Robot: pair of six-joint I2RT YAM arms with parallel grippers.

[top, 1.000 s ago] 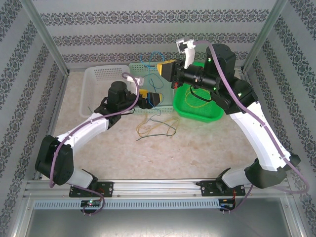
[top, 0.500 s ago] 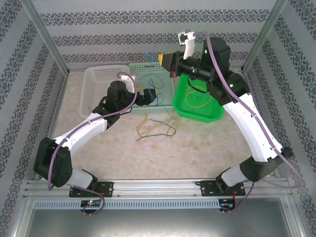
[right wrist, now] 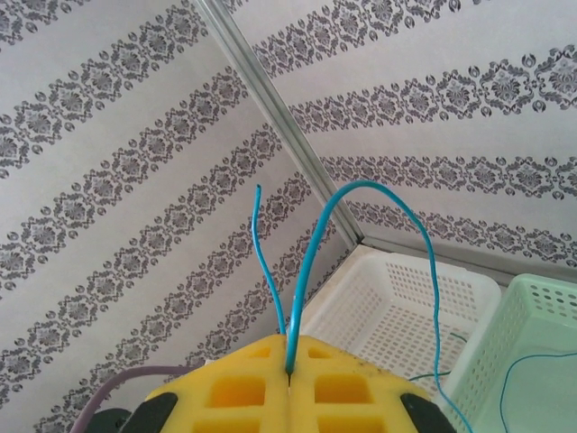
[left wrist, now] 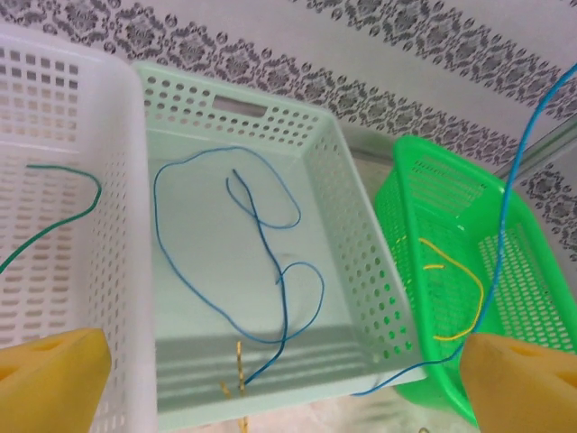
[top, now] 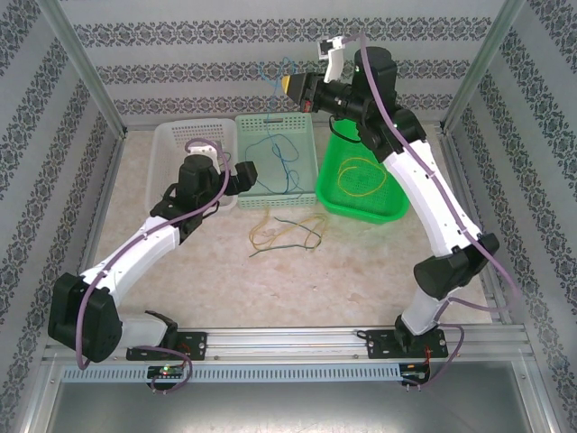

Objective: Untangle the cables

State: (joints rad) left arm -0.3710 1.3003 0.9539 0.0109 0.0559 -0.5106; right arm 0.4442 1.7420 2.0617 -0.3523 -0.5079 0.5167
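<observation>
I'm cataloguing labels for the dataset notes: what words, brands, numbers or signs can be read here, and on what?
None readable. The white basket, pale green basket and bright green basket bear no print; the wallpaper shows only an ornamental pattern.
Anything on the arm bases is too small to read.

The right arm [top: 424,189] is now stretched farther. The right gripper [top: 290,86] is not any more over the far edge of the mint basket [top: 275,118]; it is up in front of the far wall [top: 225,68]. The blue cable [right wrist: 361,185] gripped in it is carried along with it and hangs in a longer line down to the basket. The left gripper [top: 245,174] is drawn back to the left, to the basket's left wall. The yellow cable [top: 359,176] in the green basket [top: 356,209] is now uncovered.
</observation>
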